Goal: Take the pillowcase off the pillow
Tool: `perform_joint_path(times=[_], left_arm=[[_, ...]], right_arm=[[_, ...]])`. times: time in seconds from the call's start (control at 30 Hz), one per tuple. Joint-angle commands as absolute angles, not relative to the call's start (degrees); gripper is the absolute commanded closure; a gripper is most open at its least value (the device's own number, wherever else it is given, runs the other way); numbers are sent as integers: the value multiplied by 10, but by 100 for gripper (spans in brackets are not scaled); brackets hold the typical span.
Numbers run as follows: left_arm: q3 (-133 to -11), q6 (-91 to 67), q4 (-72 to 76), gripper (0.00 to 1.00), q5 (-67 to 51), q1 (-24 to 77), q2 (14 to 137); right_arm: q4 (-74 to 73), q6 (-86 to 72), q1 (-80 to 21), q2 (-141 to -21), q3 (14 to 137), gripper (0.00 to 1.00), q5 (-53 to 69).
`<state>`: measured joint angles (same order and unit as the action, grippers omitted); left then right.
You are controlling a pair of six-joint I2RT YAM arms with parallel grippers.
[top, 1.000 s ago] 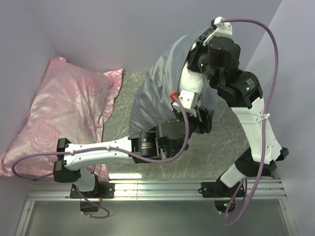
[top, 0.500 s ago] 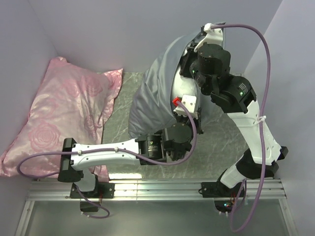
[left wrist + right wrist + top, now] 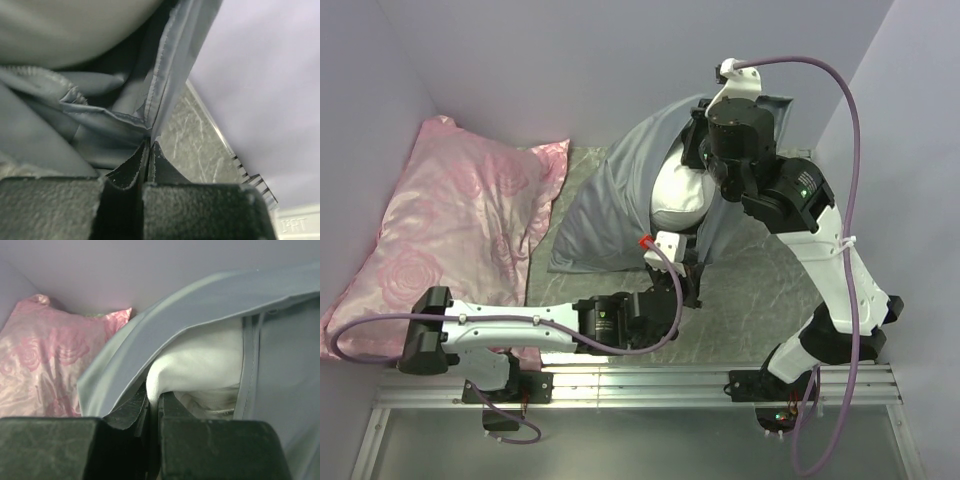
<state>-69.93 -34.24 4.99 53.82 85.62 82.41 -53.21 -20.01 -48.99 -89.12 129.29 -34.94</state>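
We have the left end effector [image 3: 150,144] clenched on the hem of the grey-blue pillowcase [image 3: 610,212]. The right end effector [image 3: 154,394] grips the partly bared white pillow [image 3: 678,195], held above the worktop [image 3: 760,290].

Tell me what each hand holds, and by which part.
Left hand pinches the pillowcase by its hemmed open edge. Right hand pinches the pillow by its exposed white corner.

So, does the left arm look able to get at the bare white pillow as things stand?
Probably yes, but only after letting go: the bare part of the pillow lies just beyond the left gripper with nothing between, yet that gripper is shut on the pillowcase hem.
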Motion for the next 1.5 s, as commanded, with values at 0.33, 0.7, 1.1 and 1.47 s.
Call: perform_joint_path(times=[0.33,0.7,1.1,1.47], left_arm=[[-551,-518,-78,100,517,789,725],[-591,-441,-83,99,386,652,676],[-693,-451,-97,94,156,469,756],[-546,-491,-61,31,77,397,683]], right_arm=[[-434,-185,-494,-825,1273,100,-396],[-345,-191,-503,-661,1140,100,-379],[-215,-204,-563,-621,980,100,-314],[-157,-245,-613,-680,793,100,-303]])
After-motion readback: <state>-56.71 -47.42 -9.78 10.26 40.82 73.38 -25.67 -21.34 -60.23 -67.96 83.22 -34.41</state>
